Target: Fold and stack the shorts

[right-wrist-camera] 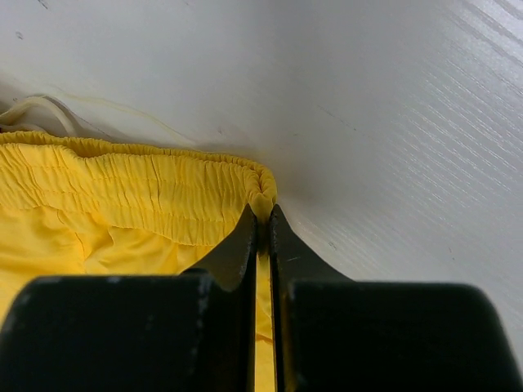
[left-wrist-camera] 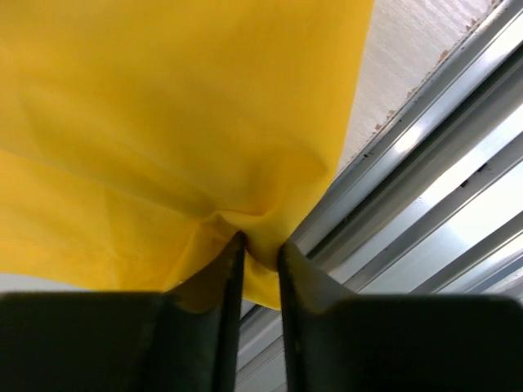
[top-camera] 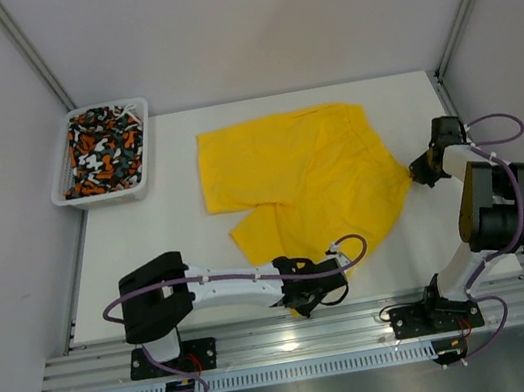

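White tabletop (top-camera: 149, 246), frame centre: plain bright yellow fabric shorts (top-camera: 299, 174) pinched by right gripper (right-wrist-camera: 263, 211) at waistband, left gripper (left-wrist-camera: 260, 245) closing on hem; next, likely fold over.

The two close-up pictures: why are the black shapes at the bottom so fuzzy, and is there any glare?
Left wrist view: the fingers sit too near the lens, so they blur; the metal rail gleams brightly. Right wrist view: the fingers blur likewise, while the yellow shorts show crisp gathers; the table carries soft sheen.
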